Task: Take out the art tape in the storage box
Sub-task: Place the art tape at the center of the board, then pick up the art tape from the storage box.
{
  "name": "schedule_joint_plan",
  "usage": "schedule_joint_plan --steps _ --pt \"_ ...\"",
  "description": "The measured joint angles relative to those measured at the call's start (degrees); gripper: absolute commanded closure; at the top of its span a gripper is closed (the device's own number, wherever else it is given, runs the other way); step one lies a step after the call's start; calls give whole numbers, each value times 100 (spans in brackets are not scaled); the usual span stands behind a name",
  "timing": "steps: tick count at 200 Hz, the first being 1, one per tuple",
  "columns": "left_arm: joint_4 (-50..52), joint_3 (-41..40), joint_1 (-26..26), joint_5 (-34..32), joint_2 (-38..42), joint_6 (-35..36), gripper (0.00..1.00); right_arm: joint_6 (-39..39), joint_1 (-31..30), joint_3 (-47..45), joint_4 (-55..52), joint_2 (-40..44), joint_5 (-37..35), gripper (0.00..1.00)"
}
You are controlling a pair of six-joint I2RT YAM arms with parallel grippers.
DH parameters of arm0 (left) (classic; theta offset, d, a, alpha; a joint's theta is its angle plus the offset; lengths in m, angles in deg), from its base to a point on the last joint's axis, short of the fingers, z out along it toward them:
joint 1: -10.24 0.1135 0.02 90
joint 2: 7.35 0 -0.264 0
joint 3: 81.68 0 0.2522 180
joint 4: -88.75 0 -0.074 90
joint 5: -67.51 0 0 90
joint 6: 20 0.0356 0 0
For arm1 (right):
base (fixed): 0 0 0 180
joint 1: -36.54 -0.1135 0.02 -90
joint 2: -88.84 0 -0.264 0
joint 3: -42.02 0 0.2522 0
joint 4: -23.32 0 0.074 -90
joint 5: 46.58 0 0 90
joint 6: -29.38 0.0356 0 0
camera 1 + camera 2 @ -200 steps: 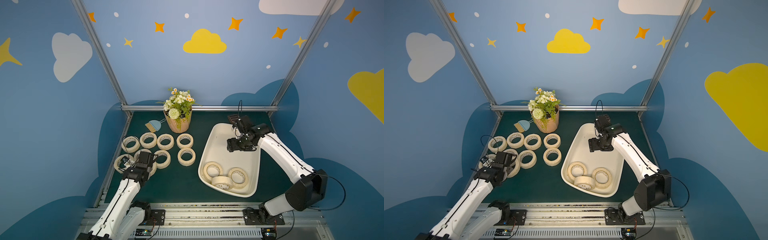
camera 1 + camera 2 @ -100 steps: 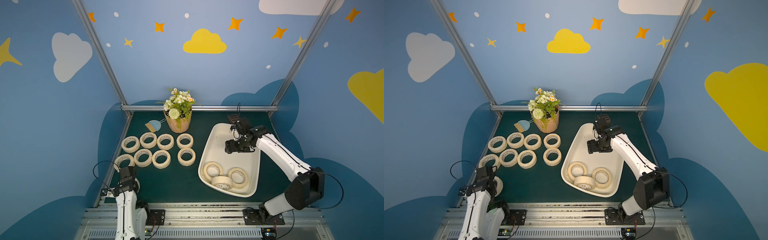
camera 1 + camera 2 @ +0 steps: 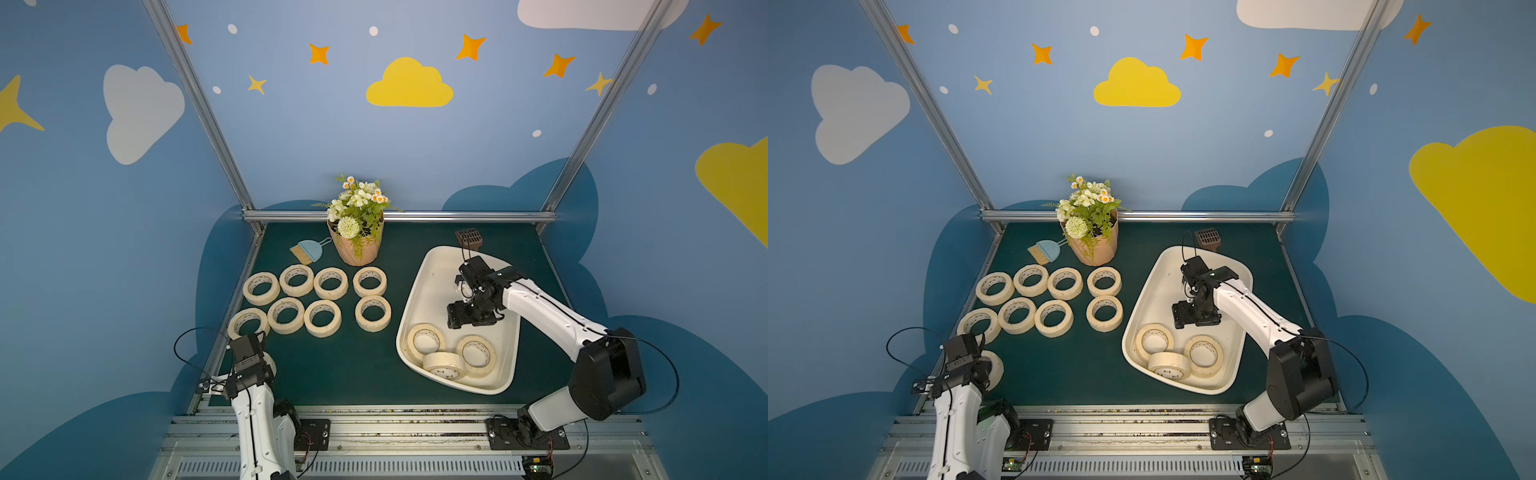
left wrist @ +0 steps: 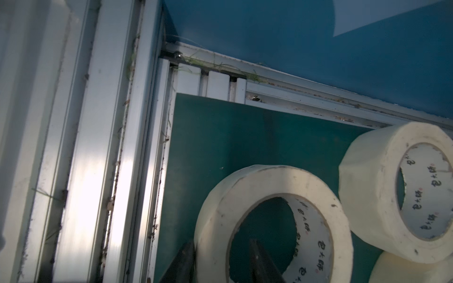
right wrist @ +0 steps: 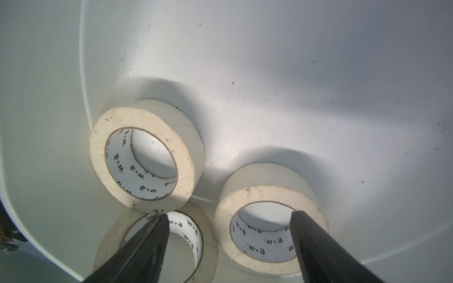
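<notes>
Three art tape rolls [image 3: 426, 338] lie at the near end of the off-white storage box [image 3: 436, 282], one [image 5: 147, 156] leaning on a flat one [image 5: 191, 242]. My right gripper [image 5: 229, 215] hangs open just above them, nothing between its fingers; in both top views it [image 3: 1183, 320] is inside the box. Several more rolls [image 3: 330, 282] lie in two rows on the green mat. Another roll [image 3: 994, 368] lies at the front left corner. My left gripper [image 4: 221, 242] straddles that roll's wall [image 4: 215, 208], jaws parted, one finger outside and one inside the hole.
A tan flowerpot [image 3: 357, 245] with flowers stands at the back, a small blue dustpan brush [image 3: 307, 251] beside it. A small brown grid block [image 3: 469, 237] sits behind the box. Aluminium frame rails [image 4: 122, 171] border the mat close to the left gripper.
The left arm pulled back from the rows to the front left corner with a roll, and its jaws have parted. The right gripper moved a little nearer the rolls in the box.
</notes>
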Motion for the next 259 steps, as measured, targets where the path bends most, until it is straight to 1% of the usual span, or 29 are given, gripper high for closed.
schedule_joint_plan --steps 20,33,47,75,103,127,155,174,197,213,225,238,259 --pt "-92 -13 0 35 57 90 24 39 -168 -11 87 -149 70 16" --pt "-129 -13 0 55 96 157 18 61 -243 -11 179 -264 129 16" --pt "-164 -13 0 92 179 273 14 85 -308 7 264 -428 201 17" --pt "-162 46 -2 212 516 658 8 98 -415 44 431 -848 282 18" --pt "-144 323 -72 431 1045 1104 0 133 -520 92 498 -1193 341 22" --pt "-328 590 -299 817 1314 1537 0 170 -603 208 588 -1436 393 29" --pt "-660 918 -765 1537 1056 2026 1 232 -651 304 702 -1685 450 43" --pt "-903 1145 -1268 1939 667 2293 4 275 -673 328 750 -1799 457 53" --pt "-1108 1453 -2155 2240 114 2599 4 286 -680 385 678 -1823 369 67" --pt "-1180 1816 -2916 2249 -350 2848 4 306 -680 501 529 -1821 188 75" --pt "-1233 2127 -3504 2199 -721 3045 4 302 -662 603 417 -1810 20 79" --pt "-1244 2531 -4135 2079 -1161 3289 4 282 -610 728 306 -1746 -177 83" --pt "-1266 3265 -5051 1930 -1961 3716 3 256 -496 979 22 -1580 -474 93"
